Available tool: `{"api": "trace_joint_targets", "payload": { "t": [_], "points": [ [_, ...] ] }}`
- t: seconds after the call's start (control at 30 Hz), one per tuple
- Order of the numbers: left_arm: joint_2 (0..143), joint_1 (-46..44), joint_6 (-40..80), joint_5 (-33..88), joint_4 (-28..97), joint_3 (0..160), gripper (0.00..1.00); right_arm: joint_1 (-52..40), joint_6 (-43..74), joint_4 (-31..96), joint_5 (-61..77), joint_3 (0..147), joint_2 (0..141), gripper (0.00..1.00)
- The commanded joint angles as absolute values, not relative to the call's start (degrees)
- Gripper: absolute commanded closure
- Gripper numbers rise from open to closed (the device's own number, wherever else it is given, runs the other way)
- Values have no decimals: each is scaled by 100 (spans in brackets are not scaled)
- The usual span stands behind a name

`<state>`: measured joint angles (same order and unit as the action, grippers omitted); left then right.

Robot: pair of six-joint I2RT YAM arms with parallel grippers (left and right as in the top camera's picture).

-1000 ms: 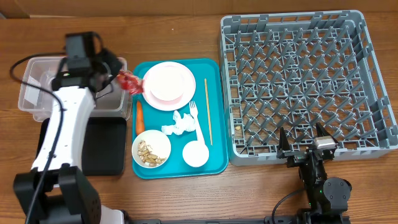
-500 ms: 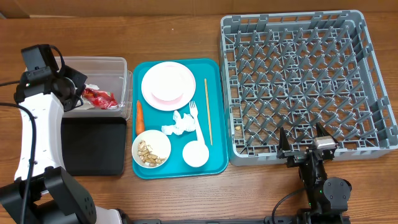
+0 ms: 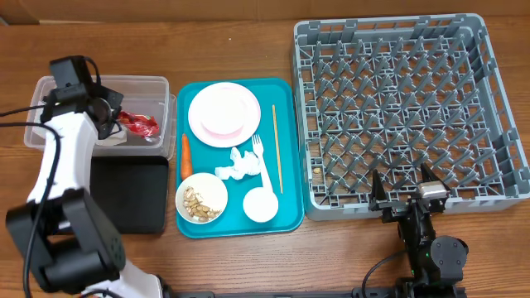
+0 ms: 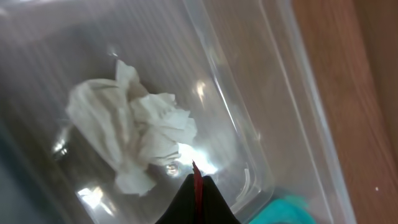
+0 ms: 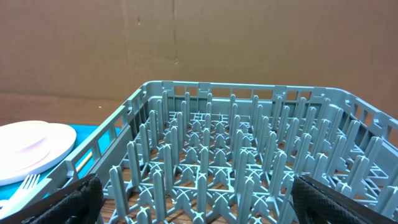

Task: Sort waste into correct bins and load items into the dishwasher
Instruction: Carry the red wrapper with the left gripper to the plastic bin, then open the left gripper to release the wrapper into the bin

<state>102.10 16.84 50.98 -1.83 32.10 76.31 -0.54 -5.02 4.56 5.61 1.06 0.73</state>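
My left gripper (image 3: 118,122) is over the clear tub (image 3: 50,136), shut on the red crinkled wrapper (image 3: 140,125). In the left wrist view the black jaws (image 4: 198,188) pinch a thin red strip of wrapper (image 4: 196,169) above a crumpled white napkin (image 4: 134,127) lying in the tub (image 4: 249,93). My right gripper (image 3: 402,194) stands open at the near edge of the grey dish rack (image 3: 406,108), its fingers (image 5: 78,200) wide apart with nothing between them, facing the rack's pegs (image 5: 230,155).
The teal tray (image 3: 286,219) holds a pink plate (image 3: 224,113), a carrot (image 3: 186,154), a napkin (image 3: 238,164), a white fork (image 3: 262,157), a chopstick (image 3: 277,147), a bowl of scraps (image 3: 201,199) and a small white cup (image 3: 260,204). A black tray (image 3: 132,194) lies in front of the tub.
The left arm carried the red wrapper leftward from the teal tray's edge to above the clear tub. The right arm has not moved.
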Motion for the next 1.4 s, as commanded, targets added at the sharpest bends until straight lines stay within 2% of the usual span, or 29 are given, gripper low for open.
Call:
{"api": "trace_joint_targets", "payload": {
  "t": [0.0, 0.13, 0.2, 0.33, 0.47, 0.5, 0.63, 0.7, 0.9, 1.03, 1.2, 1.37],
  "points": [
    [10543, 1636, 5048, 239, 2967, 7609, 96, -91, -541, 436, 565, 45, 16, 0],
    [10575, 1629, 4956, 357, 2893, 7609, 92, -91, -541, 436, 565, 45, 16, 0],
    [10575, 1629, 4838, 456, 2823, 7609, 82, -91, -539, 436, 565, 45, 16, 0],
    [10575, 1627, 4836, 458, 2823, 7609, 73, -91, -539, 436, 565, 45, 16, 0],
    [10575, 1551, 4823, 456, 2792, 7609, 70, -91, -539, 436, 565, 45, 16, 0],
    [10575, 1529, 4821, 456, 2770, 7609, 66, -91, -539, 436, 565, 45, 16, 0],
    [10575, 1485, 4821, 454, 2738, 7609, 29, -91, -541, 436, 565, 45, 16, 0],
    [10575, 1485, 4818, 456, 2738, 7609, 19, -91, -541, 436, 565, 45, 16, 0],
    [10575, 1485, 4797, 537, 2740, 7609, 14, -91, -539, 436, 565, 45, 16, 0],
    [10573, 1494, 4519, 1057, 2661, 7631, 0, -91, -541, 436, 565, 45, 16, 0],
    [10425, 1498, 3988, 1594, 2700, 7745, 0, -91, -539, 436, 565, 45, 16, 0],
    [10121, 1498, 3979, 1457, 2888, 7745, 0, -91, -539, 436, 565, 45, 16, 0]
  ]
}}
